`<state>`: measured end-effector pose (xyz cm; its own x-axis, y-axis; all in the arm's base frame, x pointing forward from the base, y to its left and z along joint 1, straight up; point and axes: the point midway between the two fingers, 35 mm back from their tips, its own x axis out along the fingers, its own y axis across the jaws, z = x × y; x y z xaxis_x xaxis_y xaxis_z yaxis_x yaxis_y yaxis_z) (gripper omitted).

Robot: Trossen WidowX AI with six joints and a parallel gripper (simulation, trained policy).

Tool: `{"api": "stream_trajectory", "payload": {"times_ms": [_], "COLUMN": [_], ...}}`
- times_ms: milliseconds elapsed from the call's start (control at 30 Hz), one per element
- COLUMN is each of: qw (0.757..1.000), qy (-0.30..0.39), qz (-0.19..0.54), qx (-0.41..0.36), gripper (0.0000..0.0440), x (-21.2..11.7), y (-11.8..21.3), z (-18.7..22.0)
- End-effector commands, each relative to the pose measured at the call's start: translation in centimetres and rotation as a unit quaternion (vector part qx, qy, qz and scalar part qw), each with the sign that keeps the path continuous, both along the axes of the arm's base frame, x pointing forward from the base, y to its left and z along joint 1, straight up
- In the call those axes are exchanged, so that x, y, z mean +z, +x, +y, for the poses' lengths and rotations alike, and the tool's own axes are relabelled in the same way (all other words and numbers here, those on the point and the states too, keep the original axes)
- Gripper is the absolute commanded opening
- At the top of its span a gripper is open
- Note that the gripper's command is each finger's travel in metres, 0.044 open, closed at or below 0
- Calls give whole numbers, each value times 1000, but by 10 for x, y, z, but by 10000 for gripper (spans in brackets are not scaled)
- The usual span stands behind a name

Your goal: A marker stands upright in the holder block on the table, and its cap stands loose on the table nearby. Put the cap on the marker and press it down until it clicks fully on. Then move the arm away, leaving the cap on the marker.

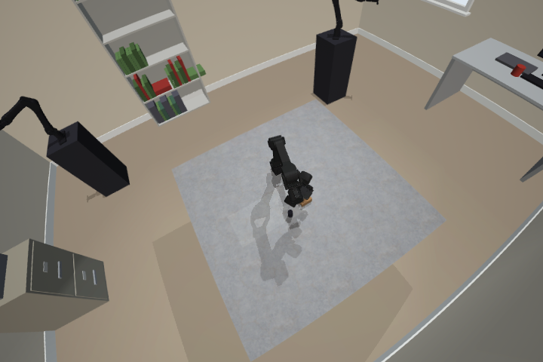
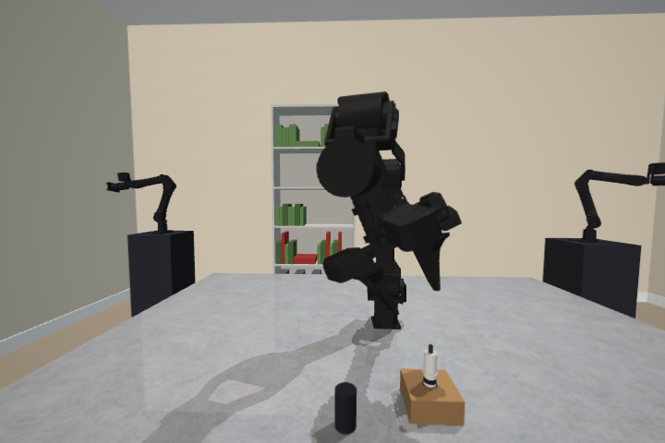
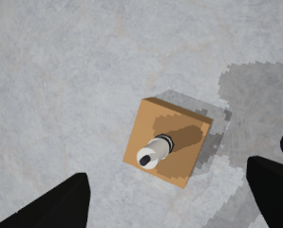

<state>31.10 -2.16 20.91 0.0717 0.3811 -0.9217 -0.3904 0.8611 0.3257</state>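
Observation:
The black cap (image 1: pixel 289 213) (image 2: pixel 345 408) stands upright on the grey table (image 1: pixel 345 264) (image 2: pixel 563 376) (image 3: pixel 61 71). It is partly in the wrist view, at the right edge. The white marker (image 2: pixel 429 362) (image 3: pixel 156 151) stands upright in the orange holder block (image 1: pixel 306 202) (image 2: pixel 436 413) (image 3: pixel 139 128), its dark tip bare and pointing up. In the top view the arm hides the marker and part of the block. My gripper (image 2: pixel 417 301) (image 3: pixel 168 176) is open and empty, with its fingers wide apart. It hangs tilted above the table, higher than the marker. The cap stands beside the block, apart from it.
The arm's base (image 2: pixel 385 316) stands on the table behind the block. Two other arms stand on black pedestals (image 1: pixel 334 68) (image 1: pixel 88 162) off the table. A bookshelf (image 1: pixel 178 50), a desk (image 1: pixel 494 47) and a filing cabinet (image 1: pixel 54 294) stand around the room.

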Motion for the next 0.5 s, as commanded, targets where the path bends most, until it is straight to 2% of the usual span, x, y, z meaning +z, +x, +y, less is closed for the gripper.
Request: {"api": "stream_trajectory", "payload": {"times_ms": [0, 467], "qw": [1000, 997], "qy": [-16, -62], "qz": [8, 39], "qx": [-4, -15], "gripper": [323, 320], "x": [-6, -28], "y": [3, 7], "z": [-15, -55]}}
